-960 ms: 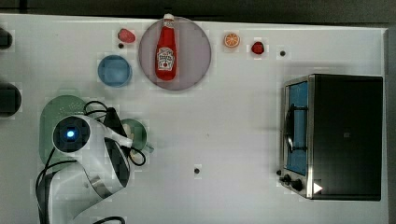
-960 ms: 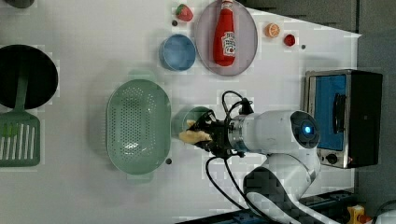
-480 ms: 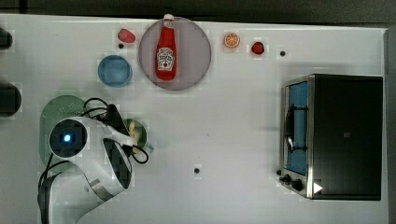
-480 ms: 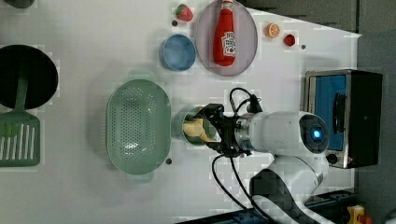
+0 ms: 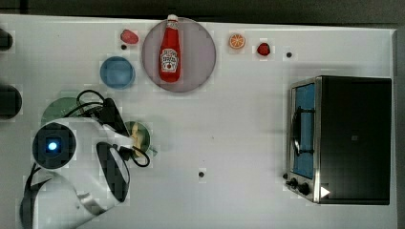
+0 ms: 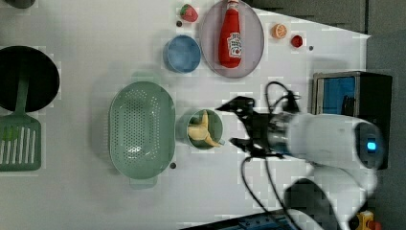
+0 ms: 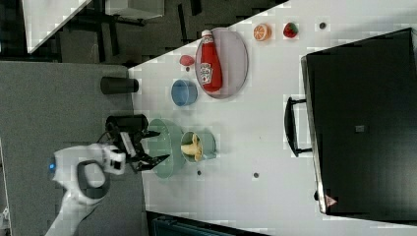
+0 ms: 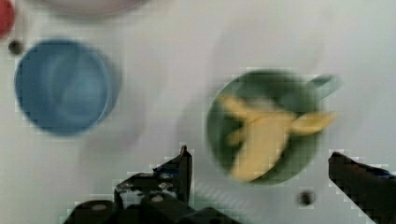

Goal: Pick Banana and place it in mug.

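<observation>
The pale yellow banana (image 6: 203, 132) lies inside the teal-green mug (image 6: 185, 129), with one end leaning on the rim. The banana (image 7: 192, 146) and the mug (image 7: 210, 142) also appear in the right view, and in the wrist view the banana (image 8: 261, 135) rests across the mug (image 8: 275, 93). My gripper (image 6: 230, 124) is open and empty, just to the left view's right of the mug and clear of it. Its black fingers (image 8: 180, 170) stand wide on either side of the mug in the wrist view. In the right view the gripper (image 7: 160, 145) hangs over the basket side.
A pale green perforated basket (image 6: 141, 127) sits beside the mug. A blue cup (image 6: 182, 53) and a ketchup bottle (image 6: 230, 36) on a grey plate (image 6: 253, 45) lie beyond. A toaster oven (image 5: 344, 138) stands at the top view's right. An orange slice (image 5: 237, 41) lies near the far edge.
The gripper opened and let the banana drop into the mug. It then drew back toward the left view's right, away from the mug.
</observation>
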`<move>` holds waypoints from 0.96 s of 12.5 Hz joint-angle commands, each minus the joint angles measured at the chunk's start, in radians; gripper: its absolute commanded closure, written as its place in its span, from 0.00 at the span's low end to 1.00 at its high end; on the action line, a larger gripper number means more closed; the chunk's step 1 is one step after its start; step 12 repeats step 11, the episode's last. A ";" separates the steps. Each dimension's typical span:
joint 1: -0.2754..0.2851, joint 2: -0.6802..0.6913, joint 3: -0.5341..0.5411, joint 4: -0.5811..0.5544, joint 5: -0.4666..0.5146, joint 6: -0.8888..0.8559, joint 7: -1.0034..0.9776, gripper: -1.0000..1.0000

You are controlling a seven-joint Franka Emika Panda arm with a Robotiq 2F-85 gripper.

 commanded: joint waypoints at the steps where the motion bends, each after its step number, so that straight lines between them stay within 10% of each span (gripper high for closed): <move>1: -0.042 -0.136 -0.117 0.065 -0.015 -0.172 -0.209 0.00; 12: -0.060 -0.240 -0.477 0.351 -0.014 -0.577 -0.792 0.00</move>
